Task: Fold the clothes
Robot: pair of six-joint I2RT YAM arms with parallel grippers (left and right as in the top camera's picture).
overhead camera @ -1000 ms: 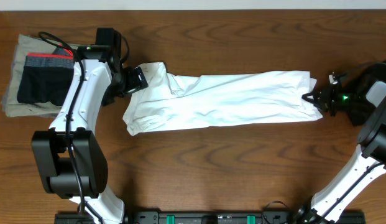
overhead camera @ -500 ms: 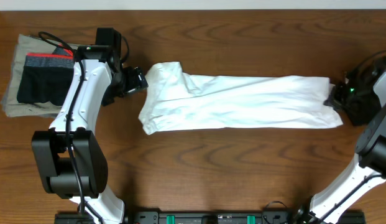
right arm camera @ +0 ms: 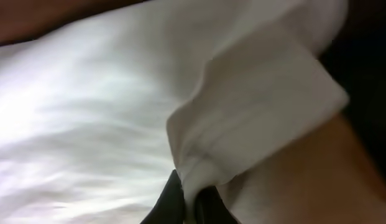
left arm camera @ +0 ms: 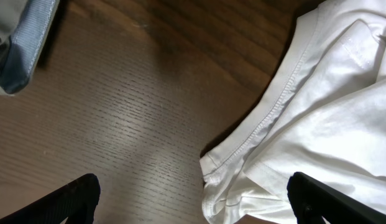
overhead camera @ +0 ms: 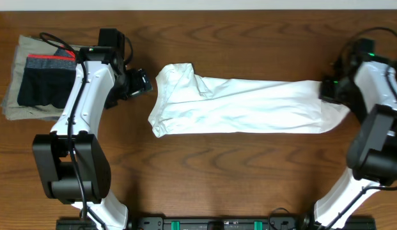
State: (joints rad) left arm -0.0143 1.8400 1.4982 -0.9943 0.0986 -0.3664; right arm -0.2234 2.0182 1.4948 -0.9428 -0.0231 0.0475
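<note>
The clothes here are a white T-shirt (overhead camera: 243, 105) lying as a long wrinkled strip across the middle of the table. My right gripper (overhead camera: 326, 89) is shut on its right end; the right wrist view shows a fold of the white T-shirt (right arm camera: 87, 106) pinched between the dark tips of my right gripper (right arm camera: 193, 199). My left gripper (overhead camera: 144, 81) stands open just left of the shirt's left end, apart from it. In the left wrist view a hemmed edge of the T-shirt (left arm camera: 329, 93) lies at the right, reaching in between the wide jaws of my left gripper (left arm camera: 194, 199).
A stack of khaki-grey folded pieces (overhead camera: 16, 102) sits at the far left, with black shorts with a red-and-grey waistband (overhead camera: 45, 86) on top. A corner of that grey cloth (left arm camera: 25, 37) shows in the left wrist view. Both arm bases stand at the front edge.
The shirt has slid to the right, away from my left gripper. My right gripper pulled its right end outward, then swung back and slightly left with the cloth still pinched.
</note>
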